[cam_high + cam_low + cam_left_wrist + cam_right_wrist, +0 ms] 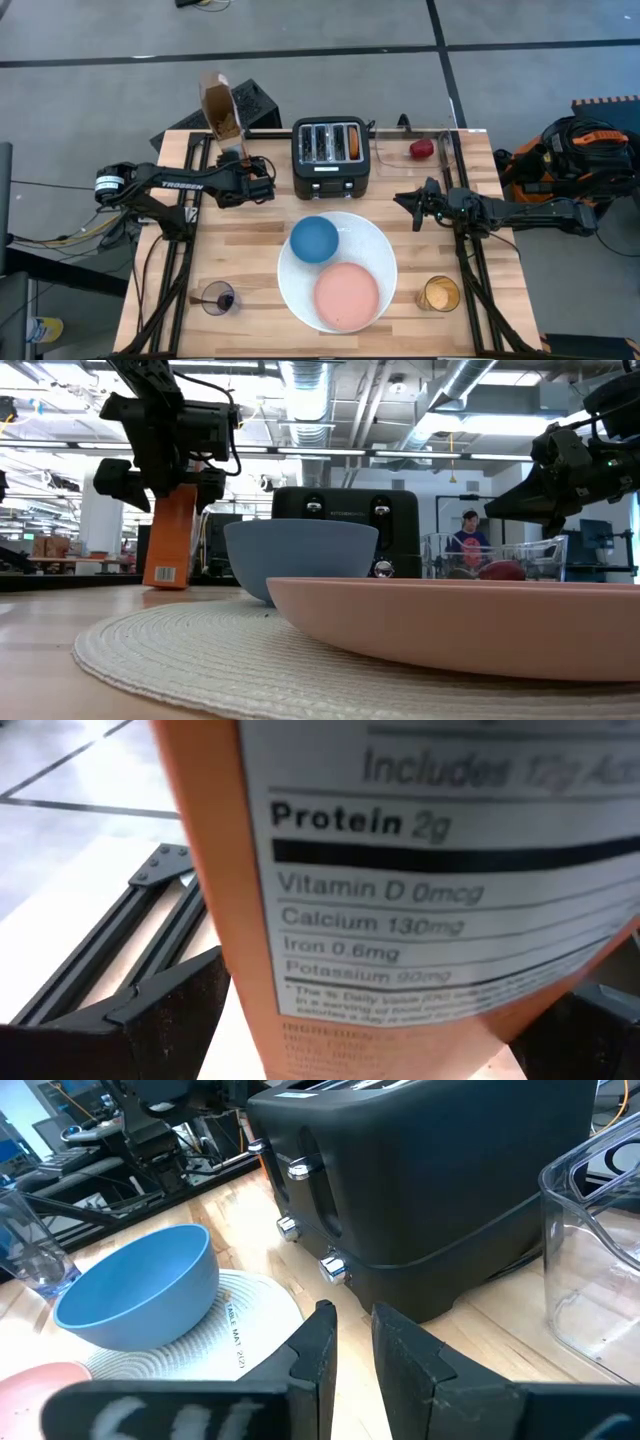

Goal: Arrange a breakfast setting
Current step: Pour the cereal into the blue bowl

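Observation:
An open orange cereal box [222, 110] stands upright on its base at the table's far left [170, 540]. My left gripper [233, 152] is open, with a dark finger on either side of the box's lower part [400, 950]. A blue bowl [315, 240] and a pink plate [347, 297] rest on the large white placemat [380, 245] at the table's middle. A red fruit [422, 149] lies in a clear container at the far right. My right gripper [403, 200] hovers partly open to the right of the toaster, holding nothing [350, 1330]. My left gripper's fingers [170, 1015] flank the cereal box's broad sides near its lower part, coming level from the table's near side. Whether they touch the box, I cannot tell. The box stands on the table.
The black toaster [332, 150] stands at the far middle, with a brown piece in its right slot [355, 141]. A dark glass [218, 297] stands near the front left. A glass of orange drink [438, 293] stands near the front right. Bare wood lies between the arms.

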